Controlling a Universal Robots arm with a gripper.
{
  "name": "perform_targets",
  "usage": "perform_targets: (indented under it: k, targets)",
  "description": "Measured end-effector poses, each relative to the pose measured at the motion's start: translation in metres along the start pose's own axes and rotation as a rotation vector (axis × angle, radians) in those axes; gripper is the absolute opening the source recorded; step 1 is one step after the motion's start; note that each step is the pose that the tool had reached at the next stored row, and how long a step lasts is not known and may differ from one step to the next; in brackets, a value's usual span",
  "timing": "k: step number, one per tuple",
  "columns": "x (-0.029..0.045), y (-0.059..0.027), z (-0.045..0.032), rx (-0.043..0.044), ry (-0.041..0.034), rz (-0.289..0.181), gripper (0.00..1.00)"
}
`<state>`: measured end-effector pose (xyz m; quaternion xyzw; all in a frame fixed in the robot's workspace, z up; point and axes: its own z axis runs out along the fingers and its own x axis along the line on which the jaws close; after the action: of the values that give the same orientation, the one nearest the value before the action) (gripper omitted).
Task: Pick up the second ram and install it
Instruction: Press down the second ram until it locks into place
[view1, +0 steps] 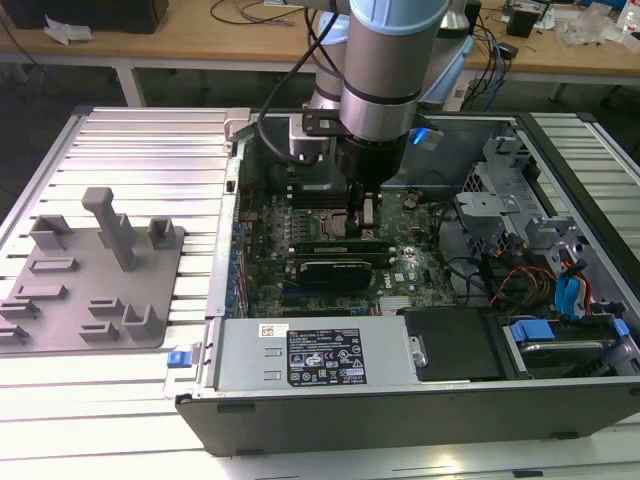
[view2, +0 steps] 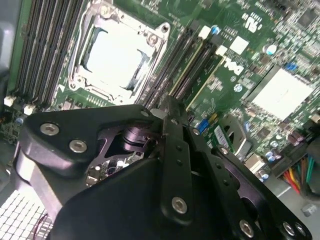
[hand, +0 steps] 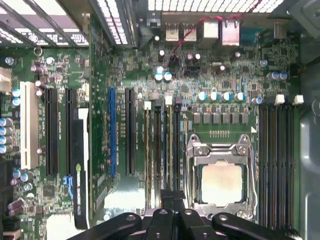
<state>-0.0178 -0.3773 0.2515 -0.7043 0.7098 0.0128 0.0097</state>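
The end effector (view1: 366, 212) is closed and empty, hovering over the motherboard slots (hand: 162, 150).

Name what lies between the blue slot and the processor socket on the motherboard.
In the first wrist view, a black expansion slot and then a bank of long memory slots lie there.

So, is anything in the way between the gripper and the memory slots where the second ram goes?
Nothing visible. The gripper hangs right over the memory slots beside the processor socket, and no cable or part lies across them. It does not hold the second ram.
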Motion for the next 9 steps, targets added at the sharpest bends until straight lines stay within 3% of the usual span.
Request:
perform_targets:
  k: [3, 9]
  targets:
    - [-0.0001, -0.0109, 0.0000, 0.0000, 0.0000, 0.000, 0.08]
    - [-0.0003, -0.0412, -0.0001, 0.0000, 0.0000, 0.000, 0.08]
